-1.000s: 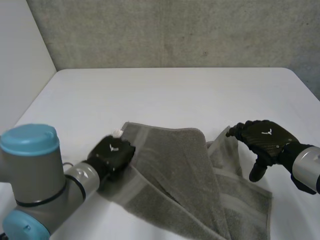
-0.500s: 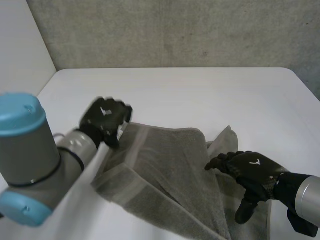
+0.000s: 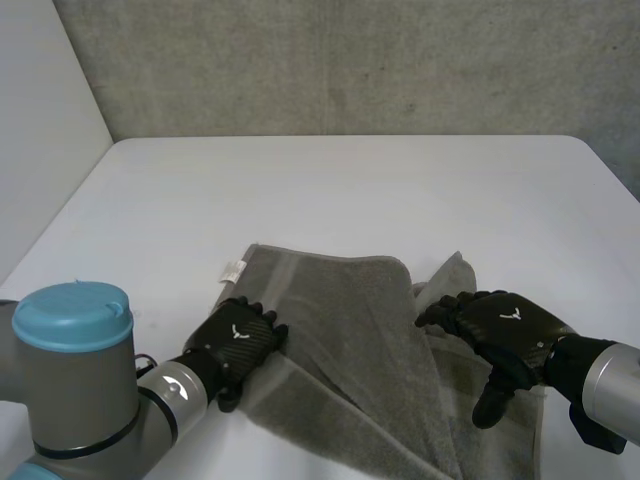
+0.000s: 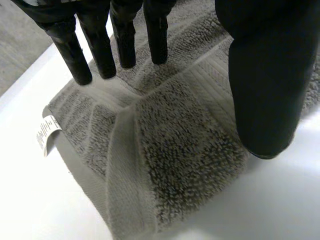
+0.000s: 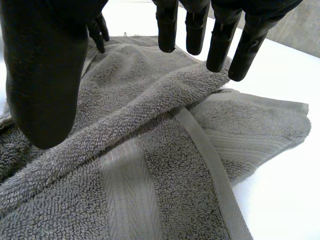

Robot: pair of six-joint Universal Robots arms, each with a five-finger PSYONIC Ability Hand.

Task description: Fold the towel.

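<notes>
- Towel [image 3: 350,340] — grey, rumpled, partly doubled over itself — lies on the near half of the white counter [image 3: 350,190] in the head view. Its white label [image 3: 233,270] sticks out at the far left corner.
- In the same view the left hand [image 3: 240,345] lies palm-down on the towel's left edge, nearer the robot than the label. Half a second ago it was raised beside that far left corner, so it has come down and back along the edge.
- The right hand [image 3: 500,325] sits over the towel's right part, just beside the raised fold. A second ago it was off to the right of the cloth, and over the last half second it has barely shifted. The towel's far edge and fold lie as they did before.
- Left wrist view: the left hand's fingers [image 4: 100,45] are straight and wide of the thumb [image 4: 265,75], with their tips at the towel [image 4: 170,150] and nothing pinched. The label [image 4: 47,132] lies on the counter [image 4: 30,200] past the corner.
- Right wrist view: the right hand's fingers [image 5: 195,25] are straight, wide of the thumb [image 5: 45,75], above a thick rolled fold of the towel [image 5: 150,150] — holding nothing. Bare counter [image 5: 280,175] lies beside the towel's corner.
</notes>
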